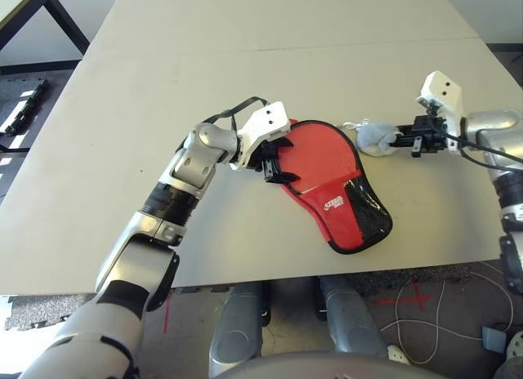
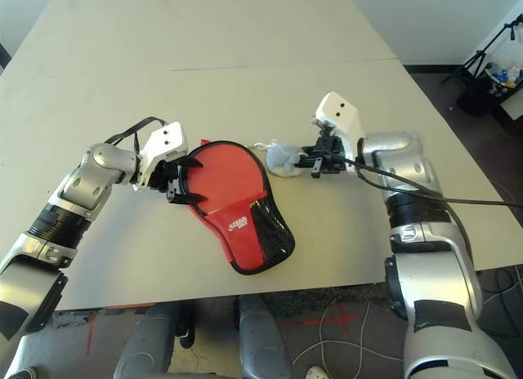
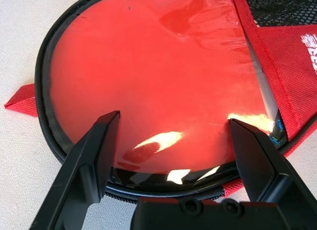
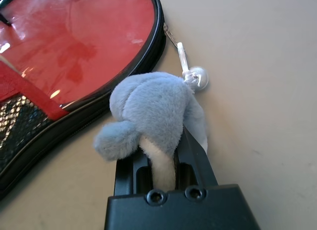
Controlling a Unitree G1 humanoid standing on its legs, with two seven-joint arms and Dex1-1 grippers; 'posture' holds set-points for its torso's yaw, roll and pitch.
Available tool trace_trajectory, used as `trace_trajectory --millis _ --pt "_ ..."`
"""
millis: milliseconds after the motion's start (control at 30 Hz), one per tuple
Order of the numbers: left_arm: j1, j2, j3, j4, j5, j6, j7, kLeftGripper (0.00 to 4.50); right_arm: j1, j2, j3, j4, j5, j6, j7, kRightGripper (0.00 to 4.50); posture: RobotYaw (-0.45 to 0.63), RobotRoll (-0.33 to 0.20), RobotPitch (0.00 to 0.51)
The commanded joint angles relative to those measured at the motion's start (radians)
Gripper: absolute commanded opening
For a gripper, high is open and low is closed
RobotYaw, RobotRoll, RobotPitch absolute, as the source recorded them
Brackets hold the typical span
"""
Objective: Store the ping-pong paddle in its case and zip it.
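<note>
**Right jaws pinching the plush charm beside the case; left jaws spread at the case's round end**

The case (image 1: 335, 187) lies flat on the pale surface (image 1: 245, 60), red side up, its round end toward the left gripper (image 1: 274, 162) and its narrower mesh-pocket end with the white logo pointing back toward the robot. Black edging runs around the whole outline. A glossy red face fills the round part; whether that is the paddle seen through a clear panel or the case's own cover cannot be told, and no wooden handle can be made out.

The left gripper's jaws stand spread wide. In the left wrist view its two black fingers (image 3: 89, 160) sit apart over the near rim of the round end, one on each side of the red area, with the black edge of the case just in front of them. A small red tab (image 3: 22, 98) sticks out from the case rim beyond one finger.

The right gripper (image 2: 315, 161) is on the far side of the case from the left one, with its jaws pressed together on a soft grey-white plush charm (image 4: 153, 111). The plush bulges out past the fingertips. A short white cord with a silver bead (image 4: 195, 77) links the charm to the zipper line at the case's rim, just beside the jaws.
</note>
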Motion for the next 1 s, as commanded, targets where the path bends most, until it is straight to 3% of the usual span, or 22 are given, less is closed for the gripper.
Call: trace_trajectory --millis 33,533,1000 --pt "0.029 -0.02 -0.074 0.019 0.031 0.021 -0.009 4.5 0.017 -0.017 -0.012 -0.035 0.016 0.025 0.026 0.29 -0.09 0.0 0.198" --pt "0.022 -0.036 -0.083 0.037 0.051 0.028 -0.004 4.5 0.115 -0.162 0.003 -0.239 0.1 0.206 0.243 0.29 -0.11 0.0 0.2" --pt "0.009 -0.05 -0.088 0.063 0.057 0.019 0.0 4.5 0.274 -0.407 0.144 -0.47 0.372 0.31 0.248 0.29 -0.12 0.0 0.197"
